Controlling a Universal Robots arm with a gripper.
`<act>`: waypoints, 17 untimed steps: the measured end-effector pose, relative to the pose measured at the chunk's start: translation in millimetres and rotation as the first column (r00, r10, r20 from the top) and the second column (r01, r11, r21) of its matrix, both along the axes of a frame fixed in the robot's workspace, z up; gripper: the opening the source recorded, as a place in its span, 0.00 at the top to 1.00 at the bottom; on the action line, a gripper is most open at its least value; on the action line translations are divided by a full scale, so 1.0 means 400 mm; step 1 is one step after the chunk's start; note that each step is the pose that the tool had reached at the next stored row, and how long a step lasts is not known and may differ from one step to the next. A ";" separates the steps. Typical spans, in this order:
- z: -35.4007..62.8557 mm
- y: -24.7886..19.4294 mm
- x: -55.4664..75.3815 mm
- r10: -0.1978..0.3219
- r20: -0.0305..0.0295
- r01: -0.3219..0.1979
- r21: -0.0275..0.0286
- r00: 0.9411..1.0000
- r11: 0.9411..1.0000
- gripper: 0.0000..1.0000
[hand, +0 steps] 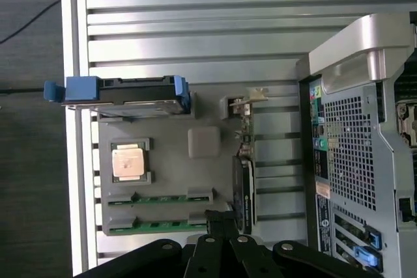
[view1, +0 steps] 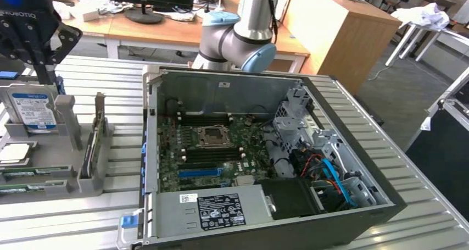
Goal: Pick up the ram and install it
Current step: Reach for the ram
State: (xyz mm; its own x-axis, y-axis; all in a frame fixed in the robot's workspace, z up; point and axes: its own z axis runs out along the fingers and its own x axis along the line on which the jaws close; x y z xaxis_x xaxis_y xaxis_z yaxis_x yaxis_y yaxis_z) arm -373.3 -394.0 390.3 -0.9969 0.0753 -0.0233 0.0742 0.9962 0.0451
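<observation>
Two green ram sticks stand on edge in slots of a grey parts holder. In the exterior view they lie at that holder's near end. My black gripper hangs above the holder, well clear of the sticks, touching nothing. Its fingers are shut with nothing between them. In the exterior view the gripper is high at the left, over the holder. The open computer case lies flat in the middle, its motherboard with black memory slots exposed.
On the holder also stand a hard drive with a blue-white label, a processor and an upright expansion card. A blue slot strip, the CPU socket and a power supply sit in the case. The slatted metal table carries everything.
</observation>
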 end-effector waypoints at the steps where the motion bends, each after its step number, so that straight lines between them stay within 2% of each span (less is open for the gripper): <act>1: 0.000 0.000 -0.006 0.000 0.000 0.000 0.000 1.000 1.000 0.89; 17: -0.003 0.004 -0.092 0.000 0.000 0.000 0.000 1.000 1.000 0.89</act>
